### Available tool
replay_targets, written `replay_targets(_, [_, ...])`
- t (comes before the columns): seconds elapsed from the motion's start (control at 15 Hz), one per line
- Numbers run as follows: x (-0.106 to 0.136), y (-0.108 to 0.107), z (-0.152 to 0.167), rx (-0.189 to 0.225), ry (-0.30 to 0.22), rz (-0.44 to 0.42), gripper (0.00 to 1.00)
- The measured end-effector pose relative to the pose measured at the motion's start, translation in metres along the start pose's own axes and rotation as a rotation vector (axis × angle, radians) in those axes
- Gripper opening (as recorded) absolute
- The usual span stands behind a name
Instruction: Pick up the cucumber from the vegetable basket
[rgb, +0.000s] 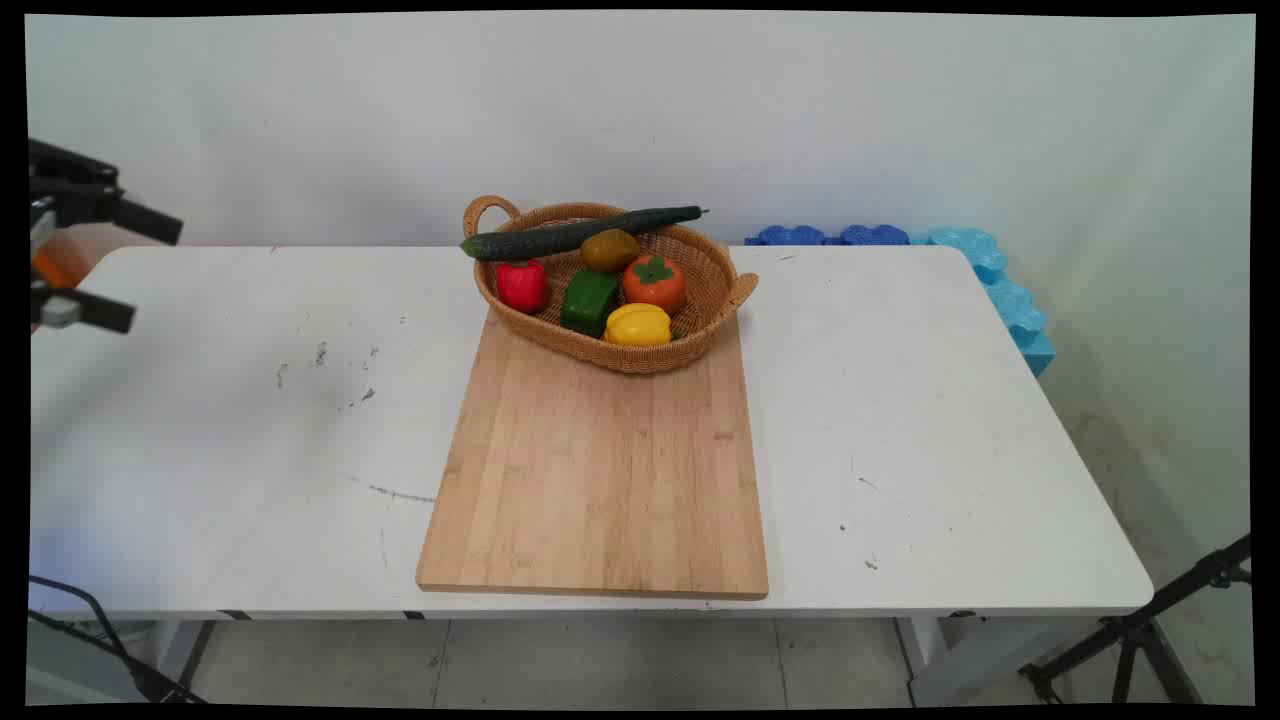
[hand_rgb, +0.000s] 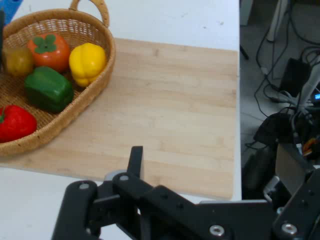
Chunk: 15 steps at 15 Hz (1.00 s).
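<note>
Main view first: the hand (rgb: 150, 273) hangs at the far left edge, above the left end of the white surface (rgb: 250, 450), and it carries nothing. Its two black fingers (rgb: 150, 222) point toward the picture's right and stand well apart, so it looks spread. Nothing is touching it, and bare surface lies below. To the right, well apart from the hand, sits the wooden board (rgb: 600, 470), its long axis running from the near edge toward the wall. On the board's far end is the wicker basket (rgb: 610, 355). A dark cucumber (rgb: 580, 232) bridges the basket's far rim, lying nearly left to right, its right tip a touch higher. Down inside are a red pepper (rgb: 521, 284), a green pepper (rgb: 588, 299), a yellow pepper (rgb: 637, 324), an orange persimmon (rgb: 654, 282) and an olive-brown fruit (rgb: 609, 249). Over to the hand view: the board lies straight ahead of the black linkage, the basket is off at the upper left, and the red pepper is the piece closest to the camera.
</note>
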<state>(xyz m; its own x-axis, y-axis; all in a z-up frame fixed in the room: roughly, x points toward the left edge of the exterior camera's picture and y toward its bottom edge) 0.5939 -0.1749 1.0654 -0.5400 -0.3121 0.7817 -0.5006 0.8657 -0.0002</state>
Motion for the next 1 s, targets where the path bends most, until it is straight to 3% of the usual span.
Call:
replay_targets(0.47, [0.034,-0.052,0.047,0.052,0.013,-0.073,1.00])
replay_targets(1.0, [0.080,-0.150,0.116,0.126,0.011,-0.158,1.00])
